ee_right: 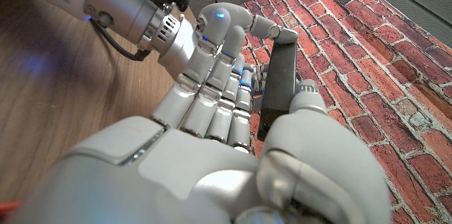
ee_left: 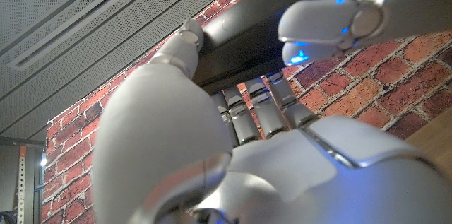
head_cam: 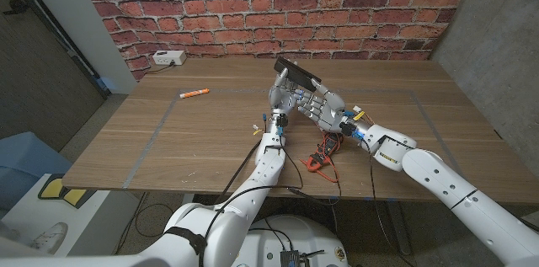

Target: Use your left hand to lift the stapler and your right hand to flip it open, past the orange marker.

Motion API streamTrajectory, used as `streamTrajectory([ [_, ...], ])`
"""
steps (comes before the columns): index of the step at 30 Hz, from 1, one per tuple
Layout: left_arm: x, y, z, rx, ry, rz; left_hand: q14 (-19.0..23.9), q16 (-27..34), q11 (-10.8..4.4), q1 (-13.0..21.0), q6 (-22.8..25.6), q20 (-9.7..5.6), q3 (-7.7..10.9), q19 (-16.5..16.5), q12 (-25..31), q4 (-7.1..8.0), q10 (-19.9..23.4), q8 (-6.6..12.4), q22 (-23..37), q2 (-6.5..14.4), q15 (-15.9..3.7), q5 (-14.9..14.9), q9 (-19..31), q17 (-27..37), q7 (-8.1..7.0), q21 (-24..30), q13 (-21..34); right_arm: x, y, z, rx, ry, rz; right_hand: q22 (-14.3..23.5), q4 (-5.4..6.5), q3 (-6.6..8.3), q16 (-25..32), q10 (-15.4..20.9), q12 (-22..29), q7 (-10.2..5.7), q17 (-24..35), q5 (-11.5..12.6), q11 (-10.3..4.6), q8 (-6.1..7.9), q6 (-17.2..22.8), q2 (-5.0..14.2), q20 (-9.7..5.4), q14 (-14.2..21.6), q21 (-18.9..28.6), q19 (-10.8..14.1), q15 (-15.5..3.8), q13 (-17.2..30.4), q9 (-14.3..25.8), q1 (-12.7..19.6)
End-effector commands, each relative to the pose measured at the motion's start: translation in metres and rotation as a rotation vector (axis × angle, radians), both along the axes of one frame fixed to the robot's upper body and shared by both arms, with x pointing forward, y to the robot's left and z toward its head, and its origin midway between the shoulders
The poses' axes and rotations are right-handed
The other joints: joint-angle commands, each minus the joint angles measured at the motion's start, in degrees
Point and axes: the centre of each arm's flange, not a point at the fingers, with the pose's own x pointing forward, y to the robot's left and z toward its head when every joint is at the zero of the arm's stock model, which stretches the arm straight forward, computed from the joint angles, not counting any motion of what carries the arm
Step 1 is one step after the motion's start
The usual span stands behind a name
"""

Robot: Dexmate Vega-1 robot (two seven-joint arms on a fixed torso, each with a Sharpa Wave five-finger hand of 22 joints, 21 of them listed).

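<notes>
Stapler (head_cam: 296, 72) raised above the surface (head_cam: 210, 145), gripped from below by the left robot hand (head_cam: 283, 95) to free its top. Right robot hand (head_cam: 324, 105) closed on the stapler too, presumably for the flip. Orange marker (head_cam: 194, 93) well apart, leftward.

Red brick wall (head_cam: 278, 6) behind wooden table (head_cam: 202, 145)

Matt black stapler (head_cam: 296, 73), glossy grey plastic hands, smooth wooden table (head_cam: 210, 141), rough brick wall (head_cam: 253, 6).
</notes>
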Motion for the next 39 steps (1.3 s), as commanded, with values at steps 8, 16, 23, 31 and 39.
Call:
streamTrajectory([
  [8,0.0033,0.0002,-0.0021,0.006,0.003,-0.008,0.86,0.37,-3.98,5.48,9.43,-5.28,3.01,0.50,0.03,3.24,4.73,5.34,0.26,6.13,-8.32,0.06,8.01,0.18,-5.89,0.37,2.09,0.0017,0.0022,0.0030,0.040,0.014,-0.004,0.09,0.18,0.50,-0.30,0.27,-0.03,-2.07,0.30,-0.29,-0.25,0.63,1.07,0.06,-0.66,-0.21,-0.31,-0.42,-4.49,0.28,0.27,-0.15],
  [16,0.0063,0.0000,-0.0023,0.010,0.003,-0.014,0.95,0.44,-3.97,5.55,9.45,-5.22,2.89,0.52,0.04,3.25,4.85,5.34,0.27,6.12,-8.33,0.03,7.84,0.18,-5.82,0.46,2.18,0.0039,0.0036,0.0027,0.045,0.026,-0.013,0.09,0.19,0.76,-0.76,-0.83,-0.81,-2.97,0.31,-0.20,0.37,0.28,0.29,0.03,-0.60,-0.52,-0.37,-0.59,-4.52,0.19,0.35,-0.23],
  [23,0.0079,0.0001,-0.0015,0.019,0.003,-0.016,1.03,0.50,-3.99,5.65,9.65,-5.18,2.78,0.52,-0.01,3.21,4.94,5.41,0.27,6.08,-8.34,0.00,7.68,0.17,-5.90,0.54,2.17,0.0054,0.0036,0.0028,0.048,0.030,-0.024,0.09,0.17,0.95,-1.04,-1.18,-1.17,-4.22,0.32,-0.14,0.17,-0.07,-0.45,0.02,-0.54,-0.74,-0.39,-0.63,-4.52,0.07,0.34,-0.23],
  [31,0.0097,-0.0002,0.0003,0.029,0.006,-0.014,1.23,0.63,-4.02,5.74,9.66,-5.13,2.66,0.50,-0.13,3.23,5.02,5.41,0.27,6.11,-8.34,-0.05,7.50,0.20,-5.93,0.62,2.06,0.0068,0.0049,0.0035,0.056,0.035,-0.026,0.09,-0.09,1.52,-1.30,-0.87,-1.22,-5.39,0.38,0.06,0.01,0.31,0.67,0.36,-0.60,-0.88,-0.42,-0.74,-4.66,0.04,0.31,0.36],
  [39,0.0110,-0.0020,-0.0009,0.031,0.009,-0.019,1.28,0.67,-4.01,5.84,9.87,-5.09,2.54,0.35,-0.19,3.21,5.13,5.49,0.22,6.05,-8.33,-0.08,7.29,0.20,-5.81,0.60,2.03,0.0088,0.0050,0.0045,0.054,0.037,-0.026,0.10,-0.18,1.93,-1.43,0.00,-1.00,-5.80,0.43,0.16,-0.82,0.62,1.67,0.53,-0.70,-0.74,-0.41,-0.73,-4.56,0.10,0.27,0.65],
])
